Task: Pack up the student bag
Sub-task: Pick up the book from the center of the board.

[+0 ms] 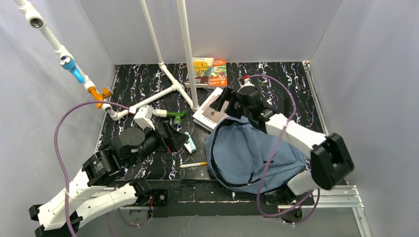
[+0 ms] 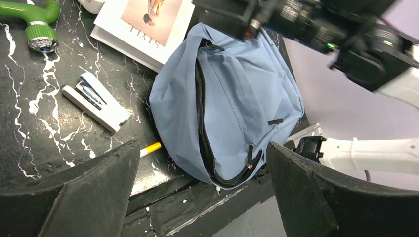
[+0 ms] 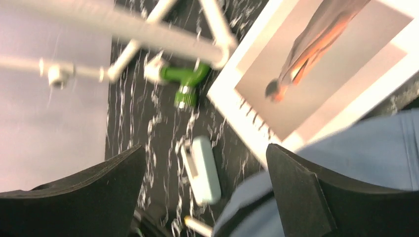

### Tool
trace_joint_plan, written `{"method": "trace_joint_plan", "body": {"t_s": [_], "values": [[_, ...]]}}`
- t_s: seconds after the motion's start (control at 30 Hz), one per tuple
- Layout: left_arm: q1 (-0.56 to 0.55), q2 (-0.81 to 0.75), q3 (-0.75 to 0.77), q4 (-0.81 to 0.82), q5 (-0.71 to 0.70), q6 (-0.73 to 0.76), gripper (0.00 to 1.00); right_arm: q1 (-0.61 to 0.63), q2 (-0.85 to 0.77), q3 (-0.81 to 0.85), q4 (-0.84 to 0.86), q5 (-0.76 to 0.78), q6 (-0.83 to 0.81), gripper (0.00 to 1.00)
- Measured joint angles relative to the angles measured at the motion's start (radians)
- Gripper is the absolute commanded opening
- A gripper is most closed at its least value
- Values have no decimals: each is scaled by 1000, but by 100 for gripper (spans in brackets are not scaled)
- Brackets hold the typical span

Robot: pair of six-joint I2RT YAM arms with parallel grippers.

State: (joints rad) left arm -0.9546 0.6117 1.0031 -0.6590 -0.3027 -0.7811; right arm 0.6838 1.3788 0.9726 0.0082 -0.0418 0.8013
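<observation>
Left gripper (image 1: 169, 139) sat well left of the backpack (image 1: 247, 153), jaws wide, nothing between them. Stapler (image 1: 190, 144) and pencil (image 1: 193, 164) lay just left of the backpack. A green fitting (image 1: 176, 115) lay further left and back, by the white pipe frame (image 1: 173, 84).

The backpack lay flat at the table's near edge, right of centre. Couldn't tell whether its zip was open.

Right gripper (image 1: 225, 101) hung over the backpack's far edge, jaws spread and empty, hiding part of the white book (image 1: 210, 114). The right wrist view was blurred.

Counts: three books (the white one, plus two colourful books (image 1: 210, 72) behind the backpack), and one each of stapler, pencil, fitting and backpack.
</observation>
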Motion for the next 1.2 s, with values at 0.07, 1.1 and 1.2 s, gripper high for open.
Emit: {"method": "trace_joint_plan", "body": {"t_s": [0.07, 1.1, 1.2], "values": [[0, -13, 0, -1, 2, 0, 98, -35, 105, 32, 61, 24, 66, 98], [0, -82, 23, -16, 14, 65, 98, -132, 1012, 999, -114, 188, 275, 88], [0, -82, 28, -16, 14, 68, 98, -132, 1067, 1085, -143, 188, 267, 88]]}}
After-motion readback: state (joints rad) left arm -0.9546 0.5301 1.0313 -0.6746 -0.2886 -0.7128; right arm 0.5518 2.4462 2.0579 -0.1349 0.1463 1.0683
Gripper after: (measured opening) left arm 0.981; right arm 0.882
